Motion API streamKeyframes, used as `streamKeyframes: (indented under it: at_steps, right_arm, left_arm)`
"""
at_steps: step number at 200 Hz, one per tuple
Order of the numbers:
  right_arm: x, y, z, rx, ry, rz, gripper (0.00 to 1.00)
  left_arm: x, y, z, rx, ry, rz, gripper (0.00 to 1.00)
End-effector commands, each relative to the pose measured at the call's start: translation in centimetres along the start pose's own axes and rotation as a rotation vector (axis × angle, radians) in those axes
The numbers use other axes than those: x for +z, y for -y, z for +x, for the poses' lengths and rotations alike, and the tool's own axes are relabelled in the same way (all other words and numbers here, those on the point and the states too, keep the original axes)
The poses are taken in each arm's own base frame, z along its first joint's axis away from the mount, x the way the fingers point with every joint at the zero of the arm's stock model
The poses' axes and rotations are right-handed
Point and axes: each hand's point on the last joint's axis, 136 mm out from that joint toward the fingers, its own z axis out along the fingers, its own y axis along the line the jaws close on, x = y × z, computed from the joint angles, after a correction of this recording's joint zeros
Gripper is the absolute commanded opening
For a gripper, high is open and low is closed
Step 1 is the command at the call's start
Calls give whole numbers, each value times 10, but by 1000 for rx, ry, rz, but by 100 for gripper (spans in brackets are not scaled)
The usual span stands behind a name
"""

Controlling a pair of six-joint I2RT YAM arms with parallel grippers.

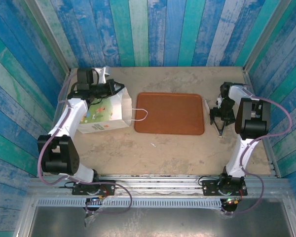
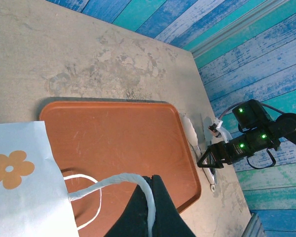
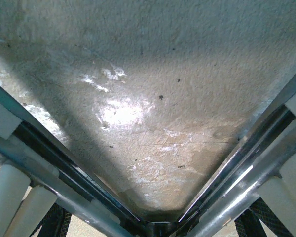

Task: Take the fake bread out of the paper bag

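The white paper bag [image 1: 107, 111] with a flower print lies on its side at the left of the table, its mouth facing the tray. My left gripper [image 1: 110, 90] is at the bag's upper edge. In the left wrist view the gripper [image 2: 156, 180] is shut on one thin white loop handle [image 2: 113, 179], and the bag's side [image 2: 24, 182] is at lower left. The other handle [image 1: 141, 114] droops over the tray's edge. The fake bread is hidden. My right gripper [image 1: 219, 124] hangs low over the metal tongs right of the tray, fingers spread, nothing gripped.
A flat reddish-brown tray [image 1: 170, 113] fills the table's middle. White-tipped metal tongs [image 2: 191, 132] lie along its right edge, under the right gripper [image 2: 210, 160]. Shiny metal bars [image 3: 64, 165] form a V over bare table. Blue plank walls enclose the table.
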Motion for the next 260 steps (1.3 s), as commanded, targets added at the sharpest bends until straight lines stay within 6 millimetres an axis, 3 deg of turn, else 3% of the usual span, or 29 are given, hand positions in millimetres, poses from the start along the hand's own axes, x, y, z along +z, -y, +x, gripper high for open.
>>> streamKeyframes:
  at_steps: [1, 37, 67, 117, 174, 224, 260]
  right_arm:
    - [29, 2, -18, 0, 29, 2, 82]
    - [37, 1, -14, -32, 2, 19, 81]
    - [25, 1, -15, -13, 39, 22, 69]
    - [-31, -2, -6, 16, 185, -8, 57]
    - [-84, -10, 8, 15, 298, -65, 53]
    - [-127, -23, 12, -3, 398, -150, 51]
    - [-159, -45, 18, -63, 480, -274, 51]
  left_arm:
    - [-5, 9, -5, 19, 5, 21, 0]
    - [-5, 9, -4, 20, 3, 21, 0]
    - [-6, 11, -5, 22, 9, 21, 0]
    - [-8, 15, -10, 29, 26, 26, 0]
    - [-9, 18, -15, 28, 37, 35, 0]
    - [-10, 19, -15, 25, 38, 35, 0]
    - [-12, 22, -18, 34, 46, 38, 0]
